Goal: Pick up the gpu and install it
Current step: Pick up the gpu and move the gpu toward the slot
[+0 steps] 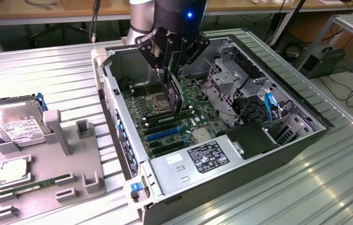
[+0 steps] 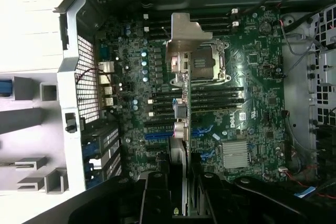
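I hold the gpu (image 1: 176, 96), a thin dark card, hanging edge-down inside the open computer case (image 1: 301, 140). My gripper (image 1: 172, 69) is shut on its upper edge. The card hovers over the green motherboard (image 1: 192, 101), near the processor socket and the memory slots. In the wrist view the gpu (image 2: 180, 114) appears edge-on, with its silver end bracket (image 2: 186, 35) at the far end. There my gripper (image 2: 179, 179) clamps the near end. The blue expansion slots (image 1: 163, 134) lie a little toward the case's front end, apart from the card; they show again in the wrist view as blue slots (image 2: 157, 136).
A drive cage (image 1: 226, 86) and cables stand on the exterior view's right inside the case, with the power supply (image 1: 204, 157) at the near end. On the exterior view's left, a grey fixture (image 1: 57, 178) holds a hard drive (image 1: 17, 124) and a green memory stick (image 1: 32, 186).
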Controlling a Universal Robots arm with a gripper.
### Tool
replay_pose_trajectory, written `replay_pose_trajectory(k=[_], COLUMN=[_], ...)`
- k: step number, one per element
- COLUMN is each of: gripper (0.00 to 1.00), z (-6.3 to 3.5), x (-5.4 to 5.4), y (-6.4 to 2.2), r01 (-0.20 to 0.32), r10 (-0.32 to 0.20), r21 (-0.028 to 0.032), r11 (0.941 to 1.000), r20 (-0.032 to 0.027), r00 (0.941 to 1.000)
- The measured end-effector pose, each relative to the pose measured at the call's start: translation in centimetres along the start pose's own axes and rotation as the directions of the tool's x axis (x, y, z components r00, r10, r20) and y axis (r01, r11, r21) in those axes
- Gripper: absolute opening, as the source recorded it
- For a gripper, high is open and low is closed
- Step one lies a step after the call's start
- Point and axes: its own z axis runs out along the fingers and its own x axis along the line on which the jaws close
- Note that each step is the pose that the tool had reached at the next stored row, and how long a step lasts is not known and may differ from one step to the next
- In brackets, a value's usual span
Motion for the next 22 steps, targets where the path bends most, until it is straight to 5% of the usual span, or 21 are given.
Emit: replay_pose_trajectory(k=[22], gripper=[0.26], z=[0.89], x=[-1.3], y=[0.07], r01=[0.000], r10=[0.000], r21=[0.0002], r11=[1.0000], r20=[0.0000], r00=[1.0000])
